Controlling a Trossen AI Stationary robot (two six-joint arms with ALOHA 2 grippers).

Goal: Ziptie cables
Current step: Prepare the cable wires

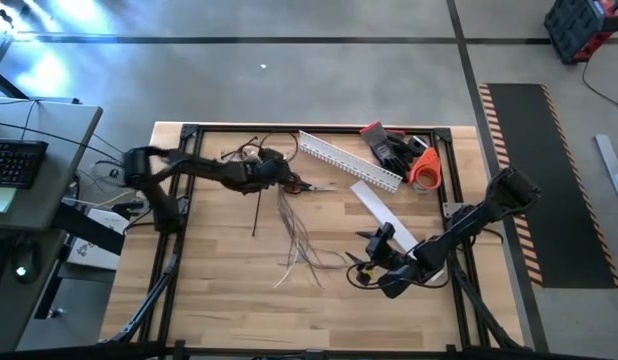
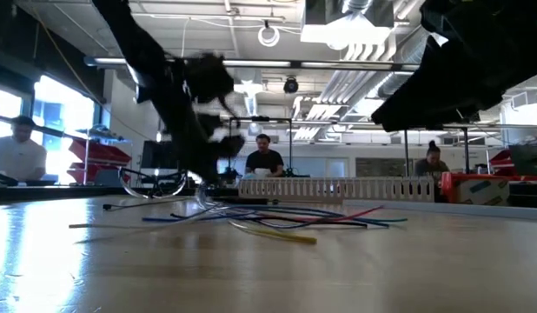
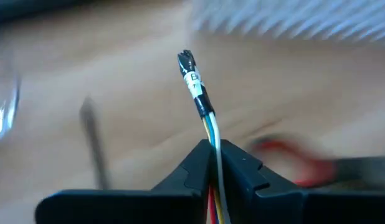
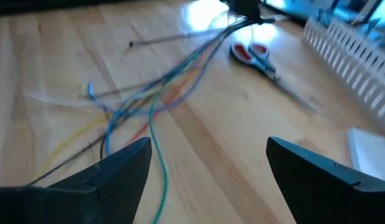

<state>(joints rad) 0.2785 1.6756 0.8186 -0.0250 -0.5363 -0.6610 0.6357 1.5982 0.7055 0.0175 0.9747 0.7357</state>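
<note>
A: What is closest to us on the table?

B: The right gripper (image 1: 364, 268). It hangs over the near right part of the table (image 1: 219, 300). Its two fingers are wide apart and hold nothing.

A: And just past it?

B: The cables (image 1: 301, 240). Their loose ends fan out on the wood in the middle. The far ends come together in a bunch.

A: Who has that bunch?

B: The left gripper (image 3: 215, 163). Its fingers are squeezed together on the cables (image 3: 208, 121), and the taped tip sticks out past them.

A: Where is the ziptie?

B: The ziptie (image 1: 257, 212) lies flat just left of the cables, thin and black.

A: What is farther back?

B: Red-handled scissors (image 1: 307, 185) beside the left gripper, then the white slotted duct (image 1: 349, 162) near the far edge.
</note>
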